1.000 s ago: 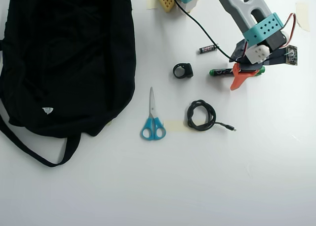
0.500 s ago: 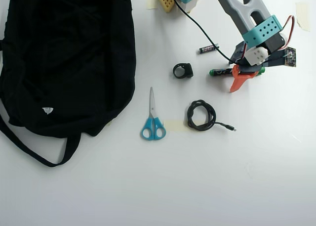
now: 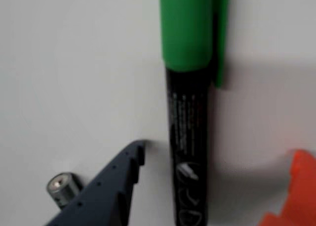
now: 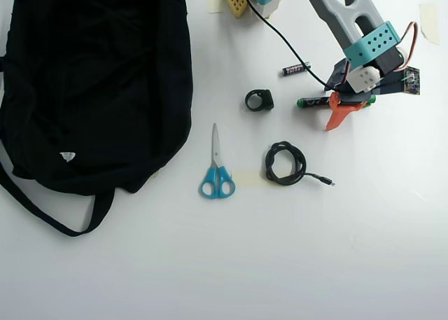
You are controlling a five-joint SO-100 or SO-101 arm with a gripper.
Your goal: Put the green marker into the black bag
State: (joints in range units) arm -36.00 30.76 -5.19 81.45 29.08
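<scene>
Straddling the green marker [image 3: 188,112], which lies flat on the table [image 4: 280,264] w/ the black bag [image 4: 91,82] well apart, the gripper [image 3: 217,184] is spread w/ 1 finger each side, so closing off-centre could roll it away.

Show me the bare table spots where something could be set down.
In the overhead view the whole strip below the scissors and coiled cable is bare, as is the right side below the gripper. It is crowded between the black bag and the green marker, around the black ring and battery.
</scene>
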